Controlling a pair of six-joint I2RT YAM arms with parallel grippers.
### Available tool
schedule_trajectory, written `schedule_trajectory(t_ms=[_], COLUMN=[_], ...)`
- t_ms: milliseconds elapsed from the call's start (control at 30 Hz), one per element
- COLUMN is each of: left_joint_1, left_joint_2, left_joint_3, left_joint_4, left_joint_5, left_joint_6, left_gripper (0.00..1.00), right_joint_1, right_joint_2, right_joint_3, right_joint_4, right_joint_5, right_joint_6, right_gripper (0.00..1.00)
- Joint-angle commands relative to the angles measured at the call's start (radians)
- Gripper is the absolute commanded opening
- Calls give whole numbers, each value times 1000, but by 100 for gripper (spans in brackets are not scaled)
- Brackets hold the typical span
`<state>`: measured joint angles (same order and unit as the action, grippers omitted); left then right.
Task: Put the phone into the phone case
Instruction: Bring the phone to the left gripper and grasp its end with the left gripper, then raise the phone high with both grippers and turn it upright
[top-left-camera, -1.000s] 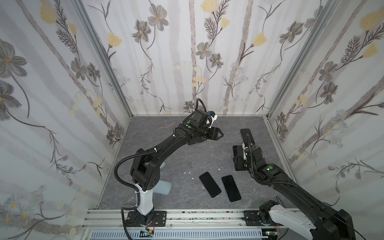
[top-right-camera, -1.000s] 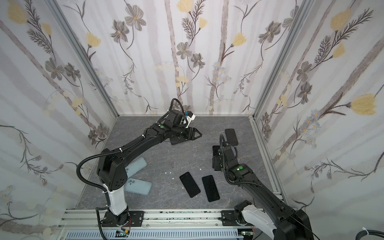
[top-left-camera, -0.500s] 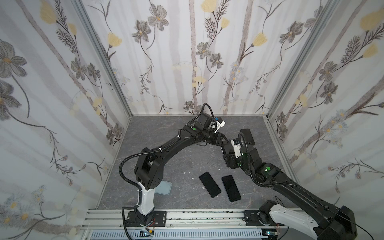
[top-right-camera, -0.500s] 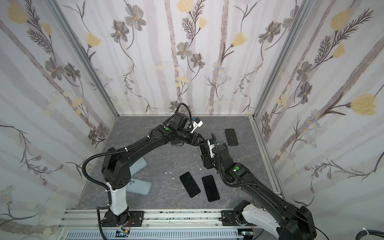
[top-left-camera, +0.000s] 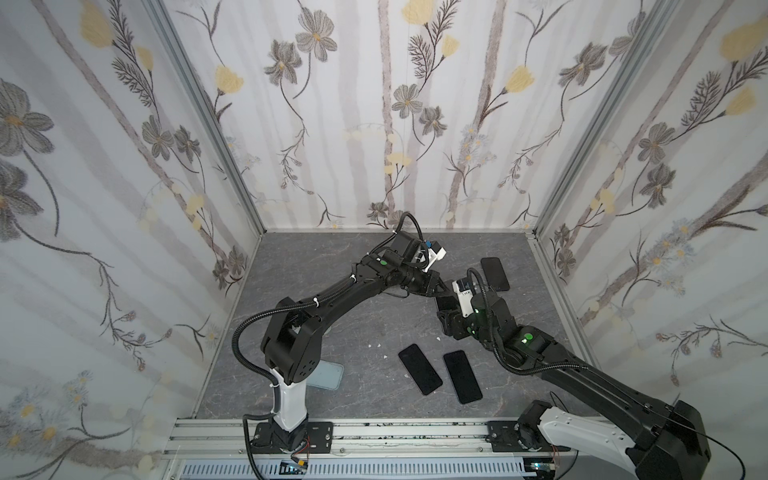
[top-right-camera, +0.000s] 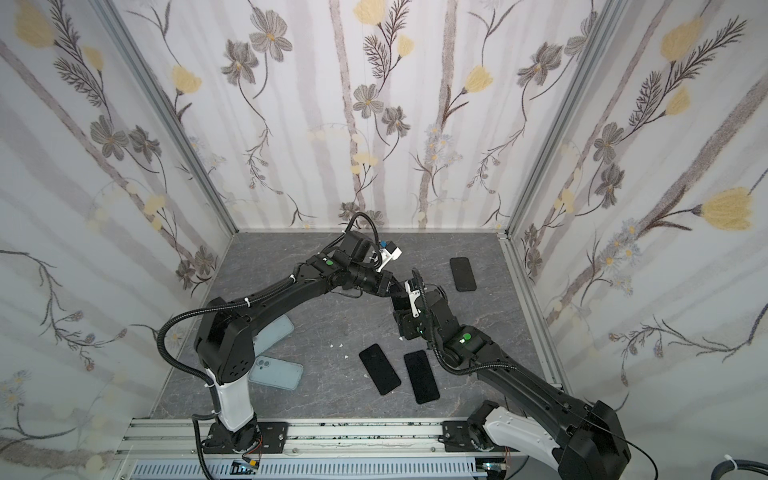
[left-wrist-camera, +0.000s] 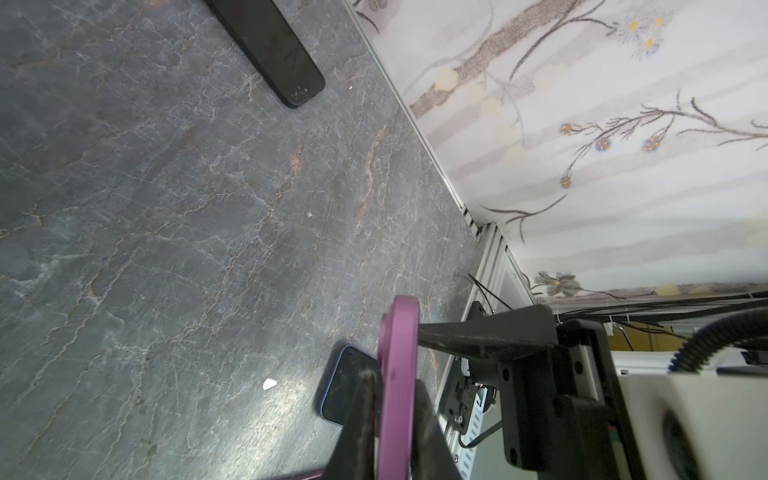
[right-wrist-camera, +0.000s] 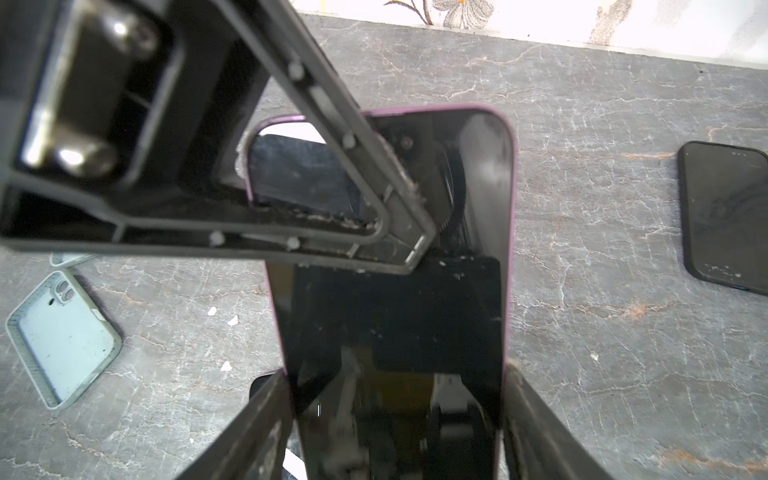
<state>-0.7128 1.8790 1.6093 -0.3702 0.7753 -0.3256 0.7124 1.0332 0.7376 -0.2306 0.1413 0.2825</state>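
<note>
- So, we're looking at the purple phone. It's held up off the table (top-left-camera: 332, 266), a bit right of centre, caught between both grippers.
- The right gripper (right-wrist-camera: 392, 376) has it across its width. There's one finger on each long edge at the near end, spread wide but snug against the purple rim.
- The left gripper (left-wrist-camera: 392, 395) is pinching the opposite end. Its fingers (left-wrist-camera: 357, 424) are almost pressed together on the corner by the camera, and the left wrist view shows the phone only edge-on.
- The face of the phone is glossy black and mirrors the gripper.
- In both top views the two grippers meet tip to tip and hide most of the phone.
- Two black phones (top-left-camera: 419, 368) lie flat side by side near the front of the table. They're close to each other but not touching, and well clear of the grippers.
- A third black phone (top-left-camera: 494, 273) lies flat further back, near the right wall.
- Two light blue cases (top-right-camera: 276, 371) sit by the left arm's base, one of them partly hidden behind the arm.
</note>
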Motion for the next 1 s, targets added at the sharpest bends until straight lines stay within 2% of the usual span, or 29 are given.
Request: schedule_trajectory(t_ms=[0,200,367,467,600,733,867,967], left_joint_1=[11,76,171,210,233,238,237,238], left_joint_2=[-38,-139,-297,-390,-500,-568,-596,-597], left_joint_3=[-13,-52,-161,-209,-236,-251,-274,-271], left_joint_4=[60,201,502,645,784,907,1114,1181], left_joint_5=[-11,-25,-30,-58,-102,-138,-105,-69], left_joint_6=[-56,-186,-374,-436,-490,-568,-705,-748], left_gripper=[2,0,0,0,0,0,0,0], right_joint_1=[2,1,-9,-20,-63,-126,-156,-155], right_joint_2=[-17,-69,-123,-165,-199,-160,-81,-4], right_joint_3=[45,115,232,274,284,323,375,437], right_joint_4=[48,63,99,179,357,509,649,705], right_joint_5=[54,51,14,-24,-171,-382,-578,-722], right_joint_6=[8,76,101,125,183,281,374,402], right_gripper=[76,99,100,99,100,89,81,75])
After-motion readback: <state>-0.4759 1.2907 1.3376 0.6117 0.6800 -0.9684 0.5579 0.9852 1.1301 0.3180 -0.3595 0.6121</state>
